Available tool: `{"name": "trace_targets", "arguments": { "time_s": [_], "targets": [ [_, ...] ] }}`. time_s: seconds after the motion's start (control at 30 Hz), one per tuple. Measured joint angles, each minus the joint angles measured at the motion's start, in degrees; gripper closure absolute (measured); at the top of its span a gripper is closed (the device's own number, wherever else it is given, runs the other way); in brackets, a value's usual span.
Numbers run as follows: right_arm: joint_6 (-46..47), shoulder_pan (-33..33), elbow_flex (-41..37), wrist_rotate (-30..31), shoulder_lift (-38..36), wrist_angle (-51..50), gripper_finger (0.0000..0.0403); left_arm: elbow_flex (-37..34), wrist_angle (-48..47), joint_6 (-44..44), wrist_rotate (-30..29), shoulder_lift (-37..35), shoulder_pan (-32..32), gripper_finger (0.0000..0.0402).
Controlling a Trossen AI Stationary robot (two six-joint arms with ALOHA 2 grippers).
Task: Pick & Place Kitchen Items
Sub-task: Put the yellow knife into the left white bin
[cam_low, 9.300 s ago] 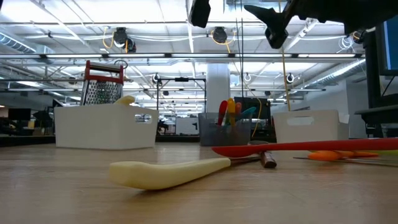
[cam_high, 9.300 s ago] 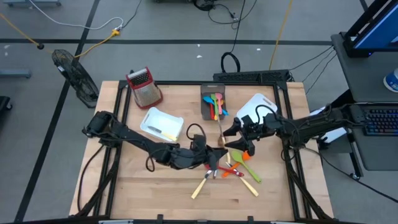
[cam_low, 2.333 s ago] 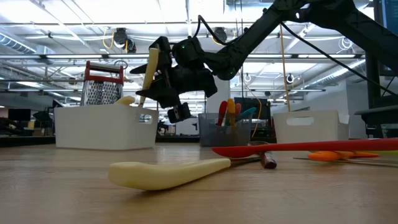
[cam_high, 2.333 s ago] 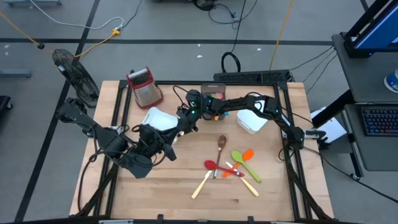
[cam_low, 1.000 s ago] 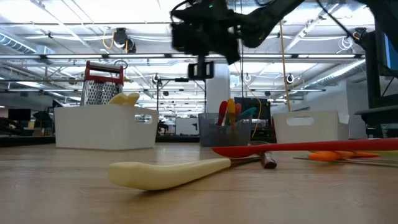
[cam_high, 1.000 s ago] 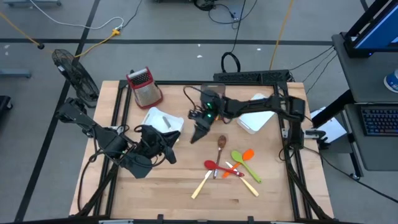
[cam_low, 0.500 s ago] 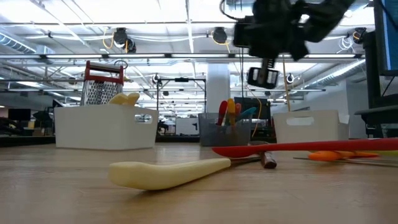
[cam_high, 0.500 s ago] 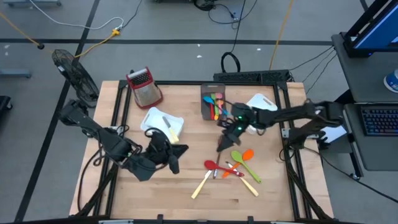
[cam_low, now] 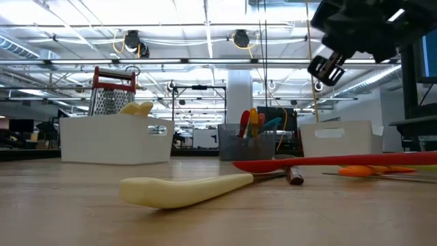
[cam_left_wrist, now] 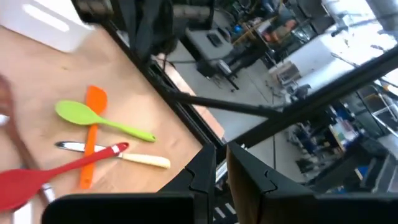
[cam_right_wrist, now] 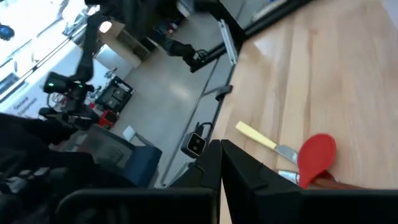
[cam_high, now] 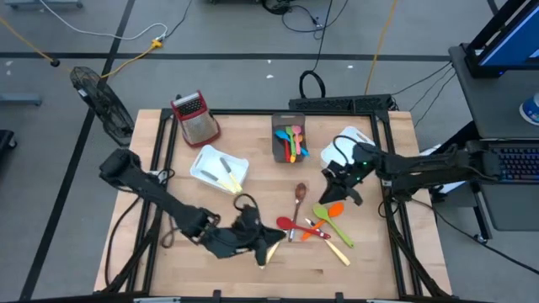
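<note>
While the left claw [cam_high: 271,244] hangs high over the middle of the table [cam_high: 202,269] toward its front edge, its fingers are clenched together with nothing between them, and the cream-handled utensil [cam_high: 274,250] lies right at its tip, long axis slanting from the front edge up toward the right. Just to the right of that claw sits the loose cluster of kitchen items: a red spoon [cam_high: 288,224] with its bowl toward the left and handle running right, a green spoon [cam_high: 325,215] with its bowl toward the back and handle slanting to the front right, an orange spatula [cam_high: 334,209] beside it, and a brown wooden spoon [cam_high: 300,195] lying front to back. The right claw [cam_high: 331,194] hovers above the orange spatula and green spoon, also closed tight and empty. Two cream pieces lie in the white bin [cam_high: 205,162] left of centre, and coloured spoons stand in the grey bin [cam_high: 281,145] near the back edge. A red-topped grater [cam_high: 194,118] stands at the back left corner.
</note>
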Motion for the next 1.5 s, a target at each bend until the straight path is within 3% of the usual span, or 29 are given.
{"name": "trace_targets", "arguments": {
  "time_s": [0.1, 0.23, 0.43, 0.6, 0.8, 1.07, 1.33, 1.5],
  "targets": [
    [-1.8, 0.0, -1.4, 0.0, -3.6, 0.1, 0.0402, 0.0, 3.8, 0.4, 1.6, 3.9, 0.7, 0.036],
    [-1.9, 0.0, -2.9, 0.0, -7.0, 0.1, 0.0402, 3.0, 1.0, -3.6, 4.8, 8.4, 2.1, 0.0362],
    [-1.9, 0.0, -4.7, -0.2, -9.8, 0.1, 0.0401, 17.5, -19.7, -11.4, 16.2, 16.0, 3.9, 0.0397],
    [-2.2, 0.0, -5.6, -1.2, -10.3, -0.2, 0.0402, 25.2, -33.9, -20.9, 23.3, 21.0, 4.3, 0.0393],
    [-2.3, -0.1, -5.6, -4.8, -10.4, 1.5, 0.0402, 25.5, -35.0, -33.3, 30.1, 24.6, 4.2, 0.0392],
    [-1.9, -0.1, -5.6, -6.3, -10.4, 2.4, 0.0399, 25.5, -35.0, -38.0, 36.9, 28.1, 3.4, 0.0391],
    [-2.0, -0.1, -5.6, -6.3, -10.4, 2.4, 0.0399, 25.5, -35.2, -39.0, 36.7, 28.1, 3.3, 0.0387],
    [-2.0, -0.1, -5.6, -6.3, -10.4, 2.4, 0.0399, 25.5, -35.9, -39.1, 36.6, 28.1, 3.2, 0.0348]
  ]
}}
